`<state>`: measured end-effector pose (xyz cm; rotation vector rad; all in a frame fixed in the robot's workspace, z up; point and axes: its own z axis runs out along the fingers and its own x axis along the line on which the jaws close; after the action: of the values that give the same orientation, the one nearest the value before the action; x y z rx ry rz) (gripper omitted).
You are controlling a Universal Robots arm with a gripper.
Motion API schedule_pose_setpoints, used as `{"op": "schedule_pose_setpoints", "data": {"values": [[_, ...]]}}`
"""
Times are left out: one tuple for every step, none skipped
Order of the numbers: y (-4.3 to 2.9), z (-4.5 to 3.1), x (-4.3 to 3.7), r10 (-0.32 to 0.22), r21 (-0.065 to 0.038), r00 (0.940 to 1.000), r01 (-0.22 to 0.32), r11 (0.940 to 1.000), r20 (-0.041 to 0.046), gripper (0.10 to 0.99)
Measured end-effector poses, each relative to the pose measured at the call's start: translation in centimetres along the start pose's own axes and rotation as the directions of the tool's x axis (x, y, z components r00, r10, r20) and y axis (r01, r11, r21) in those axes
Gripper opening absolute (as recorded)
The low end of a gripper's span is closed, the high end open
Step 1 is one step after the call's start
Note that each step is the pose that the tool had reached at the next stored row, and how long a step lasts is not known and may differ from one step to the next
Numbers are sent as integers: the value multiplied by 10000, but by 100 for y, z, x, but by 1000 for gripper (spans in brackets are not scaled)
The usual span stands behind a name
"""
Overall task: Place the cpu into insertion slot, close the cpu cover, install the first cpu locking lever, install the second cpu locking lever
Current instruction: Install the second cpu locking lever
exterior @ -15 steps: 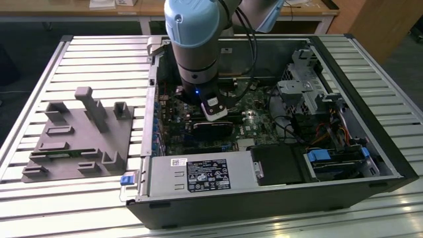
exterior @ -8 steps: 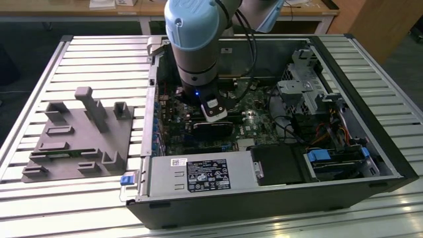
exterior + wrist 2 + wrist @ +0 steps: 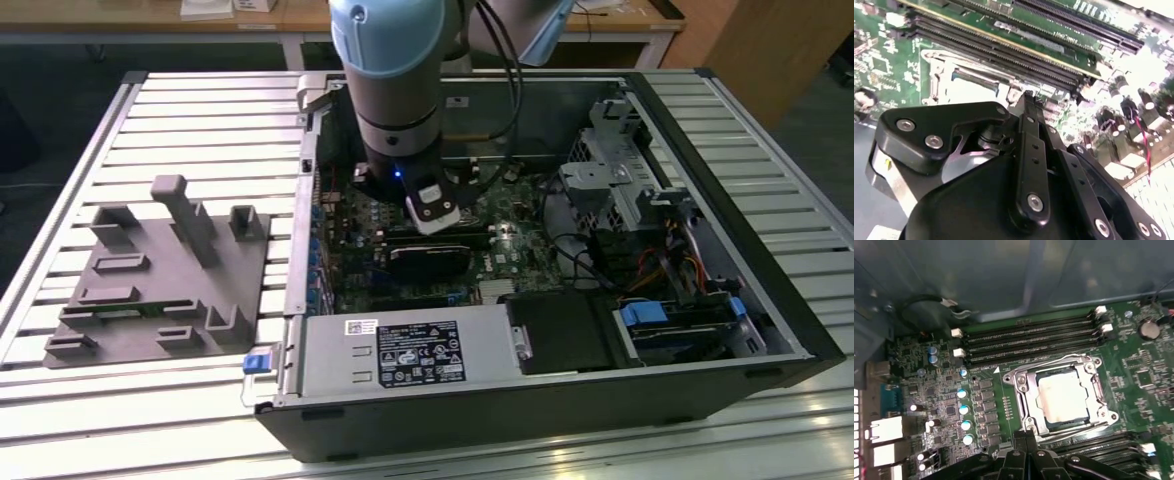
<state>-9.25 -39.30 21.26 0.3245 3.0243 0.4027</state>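
The cpu (image 3: pixel 1063 397) lies flat in its insertion slot on the green motherboard, pale silvery-tan face up. Over it lies the cpu cover (image 3: pixel 1025 390), a silvery frame flat around the chip's edges. Thin wire locking levers (image 3: pixel 1054 361) run low along the socket's sides. My gripper (image 3: pixel 1025 439) hangs just off one edge of the socket, its black fingers (image 3: pixel 1026 107) pressed together with nothing between them. In the second wrist view the cpu (image 3: pixel 971 90) gleams just past the fingertips. In the exterior view my gripper (image 3: pixel 434 222) reaches down into the open computer case over the board.
Empty black memory slots (image 3: pixel 1029 337) run beside the socket. A row of capacitors (image 3: pixel 965 410) stands close by. The power supply (image 3: pixel 400 355), the drive cage (image 3: pixel 627 185) and the case walls (image 3: pixel 721 170) hem in the board. A grey fixture (image 3: pixel 160 275) sits at the exterior view's left.
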Motion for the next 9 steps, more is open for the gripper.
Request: {"op": "schedule_pose_setpoints", "data": {"values": [[7,-27,-2,-1,1,10000,1,10000,0,106],[15,-53,-3,-1,2,10000,1,10000,0,106],[20,-72,-6,-2,11,10000,2,10000,2,106],[25,-85,-9,-5,51,10000,5,10000,11,106],[29,-94,-15,-16,156,10000,16,9999,33,106],[32,-102,-22,-30,294,10000,28,9996,59,106],[35,-105,-32,-41,420,10000,37,9991,85,106],[39,-104,-48,-44,464,9999,39,9989,93,106],[44,-101,-71,-43,464,9999,39,9989,91,106]]}}
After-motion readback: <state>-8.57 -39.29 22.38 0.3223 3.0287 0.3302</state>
